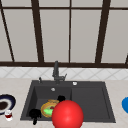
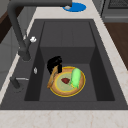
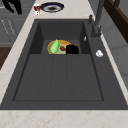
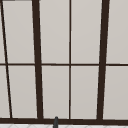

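Right up front, a red ball (image 1: 67, 114) is seen before the sink (image 1: 90, 100), where the plate (image 2: 67, 81) is touched at its rim by the right hand (image 2: 55, 64), fingers curled downward; the left hand (image 1: 35, 114) is held idle, fingers pointing downward.

Dark sink (image 2: 67, 32) filling the frame, black hand (image 2: 54, 64) at centre touching the far rim of a yellow plate (image 2: 58, 91), green vegetable (image 2: 75, 77) on it, faucet (image 2: 17, 30) at left, blue dish (image 2: 76, 7) at top.
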Available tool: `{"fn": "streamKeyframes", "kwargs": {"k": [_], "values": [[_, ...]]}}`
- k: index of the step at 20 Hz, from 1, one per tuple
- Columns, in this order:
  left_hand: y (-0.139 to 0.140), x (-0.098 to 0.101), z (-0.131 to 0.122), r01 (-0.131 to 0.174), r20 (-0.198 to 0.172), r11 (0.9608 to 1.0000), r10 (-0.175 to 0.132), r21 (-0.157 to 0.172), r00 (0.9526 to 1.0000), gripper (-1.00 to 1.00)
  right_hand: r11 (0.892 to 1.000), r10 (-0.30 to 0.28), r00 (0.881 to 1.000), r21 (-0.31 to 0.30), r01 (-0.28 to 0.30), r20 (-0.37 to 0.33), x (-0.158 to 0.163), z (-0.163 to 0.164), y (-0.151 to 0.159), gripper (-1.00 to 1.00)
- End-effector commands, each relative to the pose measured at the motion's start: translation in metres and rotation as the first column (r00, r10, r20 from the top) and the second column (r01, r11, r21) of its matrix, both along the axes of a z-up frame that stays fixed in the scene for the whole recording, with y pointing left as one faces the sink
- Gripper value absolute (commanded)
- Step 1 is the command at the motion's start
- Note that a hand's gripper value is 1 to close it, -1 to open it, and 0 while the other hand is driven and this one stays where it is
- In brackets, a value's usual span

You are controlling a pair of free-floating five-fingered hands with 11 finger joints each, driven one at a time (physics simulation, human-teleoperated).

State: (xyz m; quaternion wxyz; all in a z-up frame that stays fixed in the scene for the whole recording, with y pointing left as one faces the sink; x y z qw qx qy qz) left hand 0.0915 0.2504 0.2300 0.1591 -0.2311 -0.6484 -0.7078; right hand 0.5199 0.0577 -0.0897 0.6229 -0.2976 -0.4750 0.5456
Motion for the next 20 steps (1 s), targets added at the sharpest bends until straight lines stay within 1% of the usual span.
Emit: {"fn": "streamKeyframes", "kwargs": {"k": [1, 2, 3, 5, 7, 9, 12, 13, 14, 16, 17, 18, 20], "values": [[0.0, 0.0, 0.0, 0.0, 0.0, 1.0, 0.0, 0.0, 1.0, 0.0, 1.0, 0.001, 0.997, -0.027, 0.001, 0.071, -0.01, -0.024, 0.0, -1.0], [0.0, 0.0, 0.0, 0.0, 0.0, 1.0, 0.0, 0.0, 1.0, 0.0, 1.0, -0.008, 0.994, -0.026, 0.011, 0.111, -0.014, -0.026, -0.001, -1.0], [0.0, 0.0, 0.0, 0.0, 0.0, 1.0, 0.0, 0.0, 1.0, 0.0, 1.0, -0.016, 0.987, -0.013, 0.019, 0.163, -0.02, -0.024, -0.002, -1.0], [0.0, 0.0, 0.0, 0.0, 0.0, 1.0, 0.0, 0.0, 1.0, 0.0, 0.999, -0.04, 0.967, 0.012, 0.038, 0.253, -0.022, -0.026, -0.002, -1.0], [0.0, 0.0, 0.0, 0.0, 0.0, 1.0, 0.0, 0.0, 1.0, 0.0, 0.997, -0.067, 0.942, 0.049, 0.053, 0.329, -0.025, -0.023, -0.003, -1.0], [0.0, 0.0, 0.0, 0.0, 0.0, 1.0, 0.0, 0.0, 1.0, 0.0, 0.996, -0.082, 0.929, 0.073, 0.059, 0.36, -0.029, -0.019, -0.003, -1.0], [0.0, 0.0, 0.0, 0.0, 0.0, 1.0, 0.0, 0.0, 1.0, 0.0, 0.994, -0.095, 0.898, 0.086, 0.064, 0.43, -0.035, -0.015, -0.003, -1.0], [0.0, 0.0, 0.0, 0.0, 0.0, 1.0, 0.0, 0.0, 1.0, 0.0, 0.993, -0.103, 0.893, 0.095, 0.068, 0.438, -0.035, -0.012, -0.003, -1.0], [0.0, 0.0, 0.0, 0.0, 0.0, 1.0, 0.0, 0.0, 1.0, 0.0, 0.99, -0.123, 0.892, 0.115, 0.081, 0.434, -0.029, -0.01, -0.002, -1.0], [0.0, 0.0, 0.0, 0.0, 0.0, 1.0, 0.0, 0.0, 1.0, 0.0, 0.988, -0.131, 0.911, 0.129, 0.086, 0.391, -0.013, -0.002, -0.01, -1.0], [0.0, 0.0, 0.0, 0.0, 0.0, 1.0, 0.0, 0.0, 1.0, 0.0, 0.986, -0.134, 0.917, 0.142, 0.086, 0.377, -0.01, -0.002, -0.014, -1.0], [0.0, 0.0, 0.0, 0.0, 0.0, 1.0, 0.0, 0.0, 1.0, 0.0, 0.984, -0.132, 0.928, 0.159, 0.081, 0.347, -0.004, -0.005, -0.015, -1.0], [0.0, 0.0, 0.0, 0.0, 0.0, 1.0, 0.0, 0.0, 1.0, 0.0, 0.989, -0.108, 0.943, 0.133, 0.068, 0.315, -0.003, -0.009, -0.014, -1.0]]}}
